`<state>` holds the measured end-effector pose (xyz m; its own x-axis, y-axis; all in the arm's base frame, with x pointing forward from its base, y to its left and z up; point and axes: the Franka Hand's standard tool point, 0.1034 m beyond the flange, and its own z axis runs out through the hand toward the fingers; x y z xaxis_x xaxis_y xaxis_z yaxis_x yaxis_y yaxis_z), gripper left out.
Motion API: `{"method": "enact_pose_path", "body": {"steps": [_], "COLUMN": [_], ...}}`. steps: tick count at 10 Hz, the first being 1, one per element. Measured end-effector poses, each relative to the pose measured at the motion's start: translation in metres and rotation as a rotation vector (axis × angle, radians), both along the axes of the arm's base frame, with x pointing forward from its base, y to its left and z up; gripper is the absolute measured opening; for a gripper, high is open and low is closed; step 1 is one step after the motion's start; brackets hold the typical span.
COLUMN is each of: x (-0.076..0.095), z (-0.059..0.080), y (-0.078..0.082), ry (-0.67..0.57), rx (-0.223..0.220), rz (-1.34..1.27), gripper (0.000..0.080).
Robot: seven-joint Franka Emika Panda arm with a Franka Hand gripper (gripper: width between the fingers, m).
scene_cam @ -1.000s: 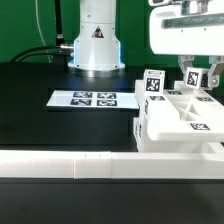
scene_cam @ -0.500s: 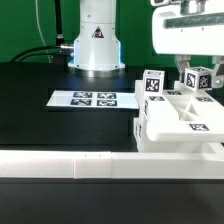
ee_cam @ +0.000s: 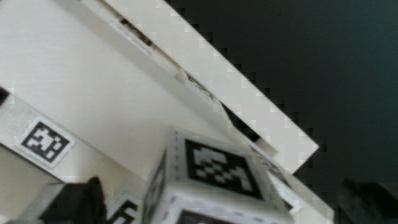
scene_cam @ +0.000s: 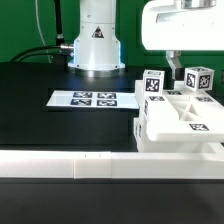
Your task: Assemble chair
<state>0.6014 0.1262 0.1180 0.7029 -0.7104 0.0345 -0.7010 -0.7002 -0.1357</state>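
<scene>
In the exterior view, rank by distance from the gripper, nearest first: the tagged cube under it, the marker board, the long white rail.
1. Tagged cube, just below the gripper, exterior view's right.
2. Marker board, toward the exterior view's left.
3. Long white rail, along the front edge.

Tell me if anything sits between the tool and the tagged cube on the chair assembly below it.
Nothing visible does. The tool hangs open just above the chair assembly, with the tagged cube right beside its finger. Only open air separates them. The marker board lies off toward the exterior view's left.
</scene>
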Motion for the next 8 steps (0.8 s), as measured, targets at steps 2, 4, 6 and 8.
{"method": "enact_pose_path", "body": {"steps": [2, 4, 6, 8], "x": [0.0001, 0.0015, 0.0015, -0.0001], "z": [0.0004, 0.0020, 0.0019, 0.0006], "y": [-0.0020, -0.0010, -0.0009, 0.0033], "ry": [-0.008, -0.020, -0.029, -0.038], "rx": [-0.029, -0.050, -0.070, -0.084], "rz": [0.218, 0.383, 0.523, 0.637], "gripper": [0.0648, 0.0648, 0.0648, 0.0648]}}
